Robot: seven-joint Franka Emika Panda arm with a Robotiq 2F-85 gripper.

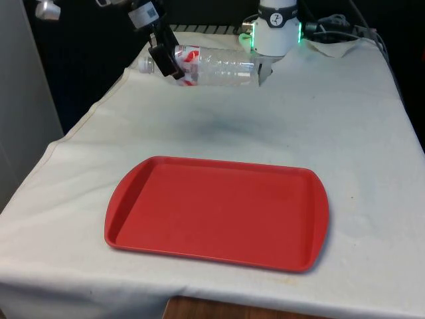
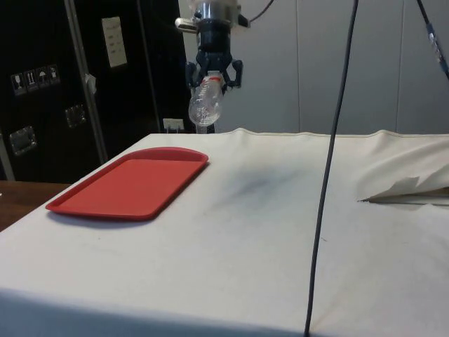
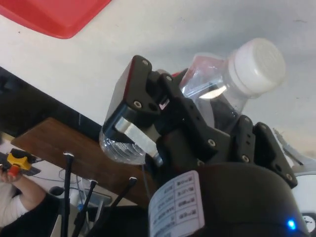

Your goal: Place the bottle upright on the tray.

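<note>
A clear plastic bottle [image 1: 216, 66] with a white cap and a red-and-white label hangs on its side, high above the table's far end. My gripper [image 1: 166, 61] is shut on it near the neck. From the side the bottle [image 2: 204, 107] points its base at the camera, held under the gripper [image 2: 213, 78]. In the wrist view the white cap [image 3: 257, 65] sticks out past the black fingers [image 3: 143, 106]. The red tray [image 1: 219, 212] lies flat near the table's front, apart from the bottle, with nothing on it.
The white cloth hangs over the table edge at the front view's left. Cables and crumpled white cloth [image 1: 339, 40] lie at the far right corner. A black cable [image 2: 330, 168] hangs down in the side view. A person's hand and sleeve [image 3: 19, 197] show beyond the table.
</note>
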